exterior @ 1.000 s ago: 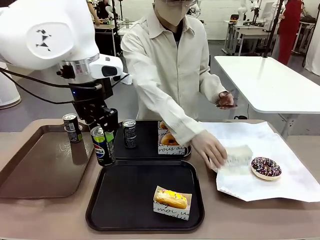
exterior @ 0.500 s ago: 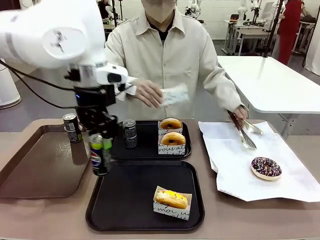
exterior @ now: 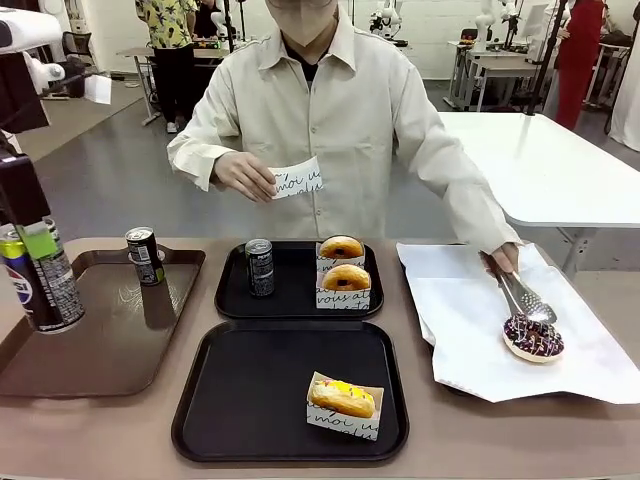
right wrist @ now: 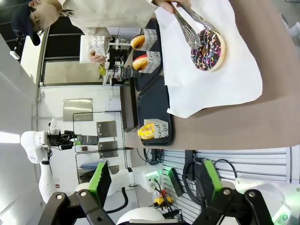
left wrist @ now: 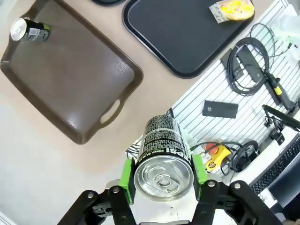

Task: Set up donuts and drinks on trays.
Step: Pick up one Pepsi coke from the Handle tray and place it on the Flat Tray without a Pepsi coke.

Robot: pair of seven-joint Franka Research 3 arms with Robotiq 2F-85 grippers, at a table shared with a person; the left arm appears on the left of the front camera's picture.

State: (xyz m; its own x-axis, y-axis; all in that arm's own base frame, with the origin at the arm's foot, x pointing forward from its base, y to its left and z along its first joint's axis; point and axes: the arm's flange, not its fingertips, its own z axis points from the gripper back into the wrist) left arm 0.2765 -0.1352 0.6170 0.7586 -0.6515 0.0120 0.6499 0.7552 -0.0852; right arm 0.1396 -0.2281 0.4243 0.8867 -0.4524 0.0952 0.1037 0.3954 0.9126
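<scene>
The left gripper (left wrist: 163, 183) is pinching 1 Pepsi can (exterior: 38, 285) above the table beside the brown tray (exterior: 150, 350), while the right gripper (right wrist: 154, 180) is hanging spread and empty, so the can is needing an upright carry to the near black tray (exterior: 200, 400), clear of its yellow-iced donut (exterior: 343, 397).

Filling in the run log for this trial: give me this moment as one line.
left claw: shut on Pepsi can, over table beside brown tray | right claw: open, empty | near black tray: yellow-iced donut, no drink
</scene>
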